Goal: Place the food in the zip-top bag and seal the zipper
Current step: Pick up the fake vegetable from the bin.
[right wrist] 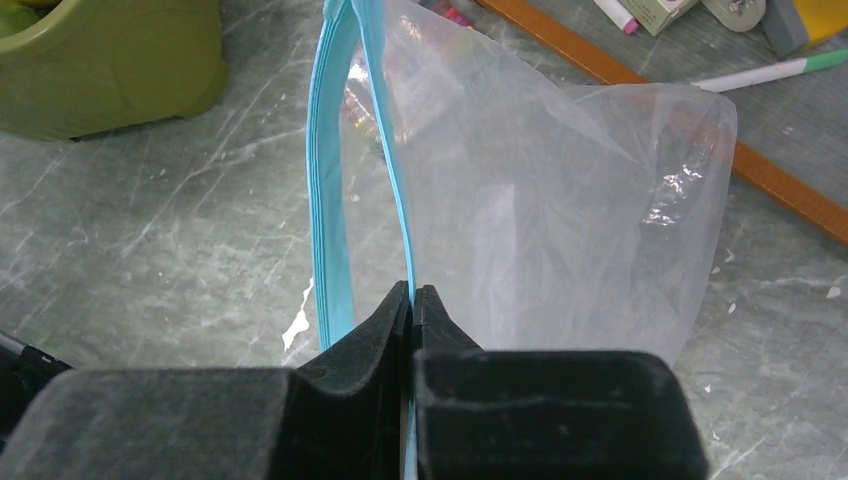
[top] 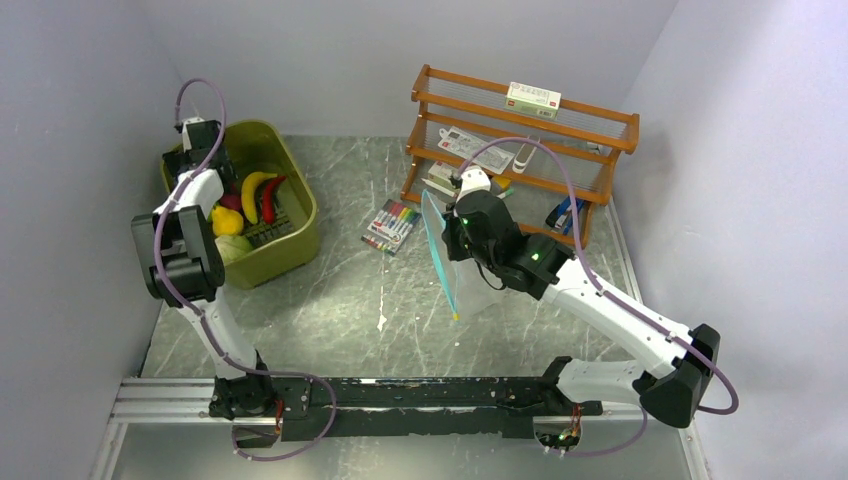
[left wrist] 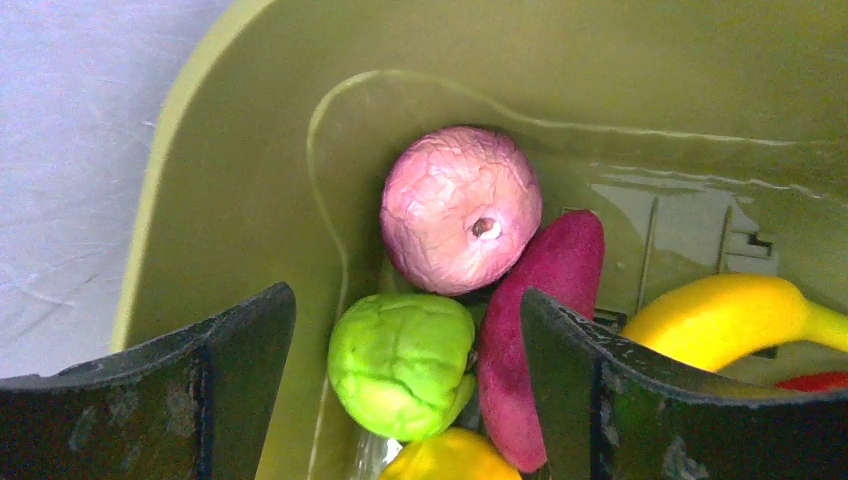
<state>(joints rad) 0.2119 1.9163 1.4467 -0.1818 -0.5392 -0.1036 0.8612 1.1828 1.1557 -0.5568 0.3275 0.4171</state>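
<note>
The food lies in an olive-green tub (top: 290,245): a banana (top: 252,190), a red chili (top: 270,198) and round pieces. My left gripper (left wrist: 405,300) hangs open inside the tub (left wrist: 230,180). Its fingers stand either side of a bright green round piece (left wrist: 400,360) and a purple-red piece (left wrist: 545,300). A pink round piece (left wrist: 460,210) lies just beyond them. My right gripper (right wrist: 412,292) is shut on the teal-blue zipper (right wrist: 385,150) of the clear zip-top bag (right wrist: 560,200). It holds the bag (top: 470,280) upright at mid-table with its mouth open.
A pack of coloured markers (top: 392,225) lies between the tub and the bag. A wooden rack (top: 520,150) with a white box (top: 533,98) and small items stands at the back right. Walls close in on both sides.
</note>
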